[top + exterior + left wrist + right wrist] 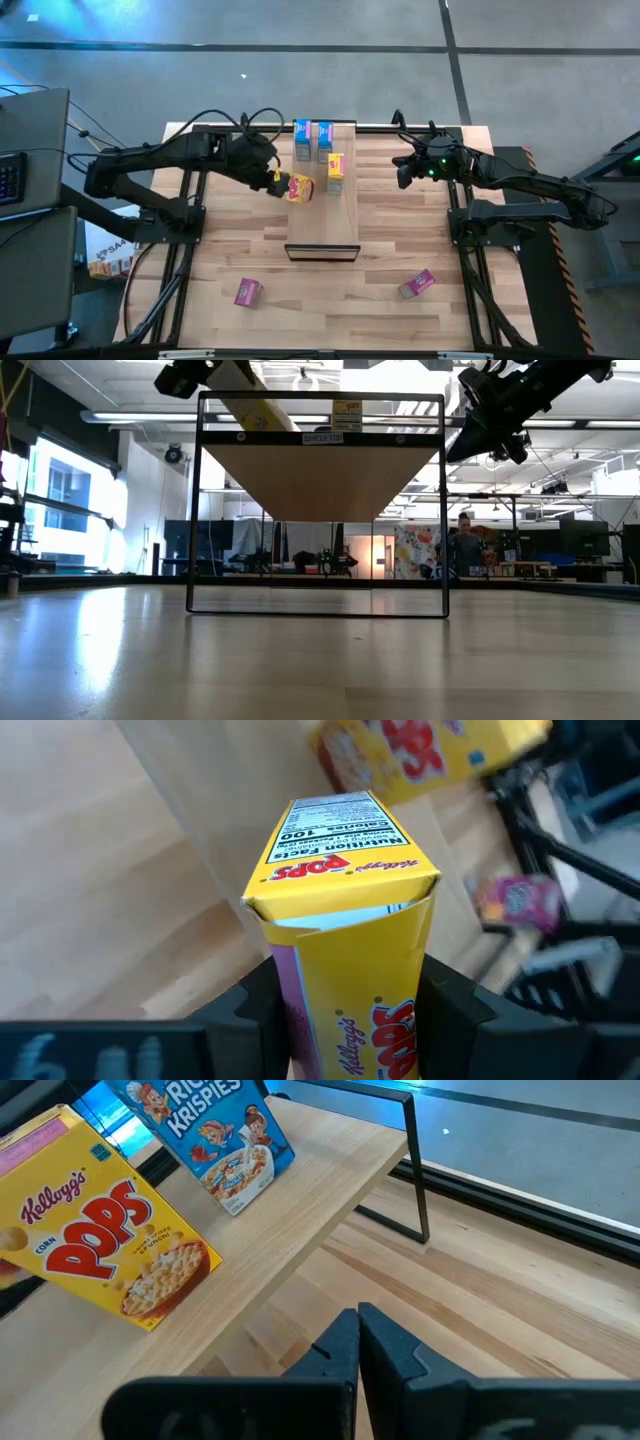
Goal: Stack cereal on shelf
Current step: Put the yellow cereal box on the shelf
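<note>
The shelf (322, 215) is a pale plank raised on a black wire frame (320, 480). Two blue cereal boxes (302, 140) (324, 140) stand at its far end, with a yellow box (336, 172) just nearer. My left gripper (283, 184) is at the shelf's left edge, shut on a second yellow box (301, 188). Two pink boxes (248, 292) (417, 283) lie on the tabletop near the front. My right gripper (404, 170) hovers right of the shelf, shut and empty (358, 1342). My left gripper pinches the yellow Pops box (340, 920) between its two fingers (255, 1010), one on each of two opposite sides (300, 1010). The fingers come from the table's left. The box is lifted clear above the shelf's left edge and tilted (262, 405), and its printed end (340, 845) sticks out past the fingertips.
The near half of the shelf plank (322, 225) is bare. The shelf's black frame legs (190, 510) (445, 510) stand on the tabletop. A person (465, 545) stands in the room far behind. A laptop (30, 130) sits left of the table.
</note>
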